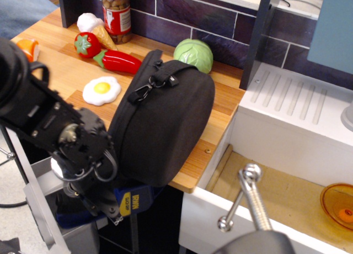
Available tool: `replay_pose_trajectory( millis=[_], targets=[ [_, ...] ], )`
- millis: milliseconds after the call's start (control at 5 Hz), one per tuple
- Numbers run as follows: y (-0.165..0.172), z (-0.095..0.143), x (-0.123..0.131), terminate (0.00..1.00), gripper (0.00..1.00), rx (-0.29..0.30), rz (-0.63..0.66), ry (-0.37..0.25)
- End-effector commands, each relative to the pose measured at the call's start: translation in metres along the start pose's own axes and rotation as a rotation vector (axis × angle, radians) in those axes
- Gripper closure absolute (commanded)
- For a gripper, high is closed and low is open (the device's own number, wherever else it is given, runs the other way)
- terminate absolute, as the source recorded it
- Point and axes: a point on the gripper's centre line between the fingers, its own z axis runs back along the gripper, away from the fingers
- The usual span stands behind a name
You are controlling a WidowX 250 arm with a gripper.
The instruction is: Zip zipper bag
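Cabbage (pixel 193 54), pepper (pixel 122 61) and egg (pixel 101 89) flank the zipper bag (pixel 162 124).

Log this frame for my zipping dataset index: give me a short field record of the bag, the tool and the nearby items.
bag: zipper bag, black, standing on edge at the counter's front edge, strap and clip on top
tool: tool low at the bag's lower left; tips hidden, state unclear
zipper pull: not visible
counter: wooden counter
behind bag: green cabbage, red pepper, fried egg, tomato, jar
right: white sink
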Motion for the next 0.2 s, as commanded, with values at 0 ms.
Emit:
replay_pose_trajectory(
  millis=[0],
  targets=[
    [0.0064,-0.0005,-0.0158,1.00,1.00,-0.044,0.022,0.000]
  ],
)
